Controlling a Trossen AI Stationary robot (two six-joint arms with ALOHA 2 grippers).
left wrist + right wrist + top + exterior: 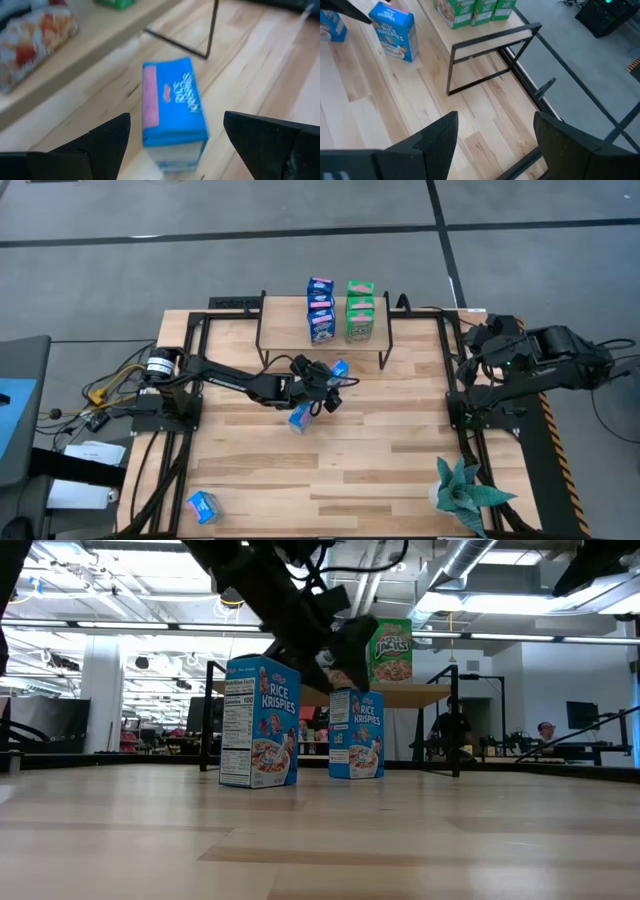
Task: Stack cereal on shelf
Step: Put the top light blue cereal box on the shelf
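My left gripper point(328, 382) point(176, 120) is open above a blue cereal box point(172, 112) point(338, 368) point(355, 733) that stands upright on the table in front of the shelf point(285, 330). Its fingers stand on either side of the box top, apart from it. A second blue box point(300, 417) point(258, 720) stands nearer. Blue boxes point(320, 310) and green boxes point(360, 310) sit on the shelf board. A third loose blue box point(202, 506) lies near the table's near left corner. My right gripper point(475, 352) point(495, 117) is open, waiting at the right edge.
A teal spiky plant point(465, 492) stands at the near right corner. The shelf's black legs point(452, 70) reach down to the table on both sides. Bare wood point(400, 440) spreads across the middle and near part of the table.
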